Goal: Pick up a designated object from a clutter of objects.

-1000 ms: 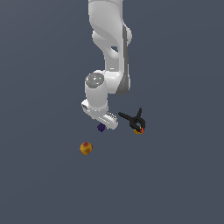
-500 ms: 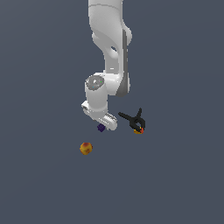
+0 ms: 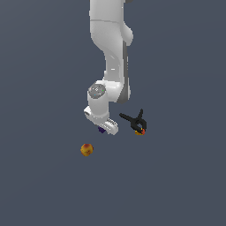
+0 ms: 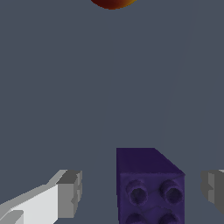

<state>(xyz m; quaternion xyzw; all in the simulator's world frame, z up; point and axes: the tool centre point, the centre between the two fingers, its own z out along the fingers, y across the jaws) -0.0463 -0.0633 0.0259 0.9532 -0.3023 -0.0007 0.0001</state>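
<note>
Two fingers (image 4: 65, 197) of the gripper (image 4: 140, 192) stood spread, purple block (image 4: 148, 186) between them, gaps either side, low centre of wrist frame. Ball (image 3: 87, 149) lower left, clamp (image 3: 137, 122) right of centre, bare grey floor (image 3: 176, 185) all around.

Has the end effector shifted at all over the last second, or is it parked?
Yes. In the exterior view the end effector has shifted slightly down relative to the black clamp and the yellow-red ball, low over the purple block.
</note>
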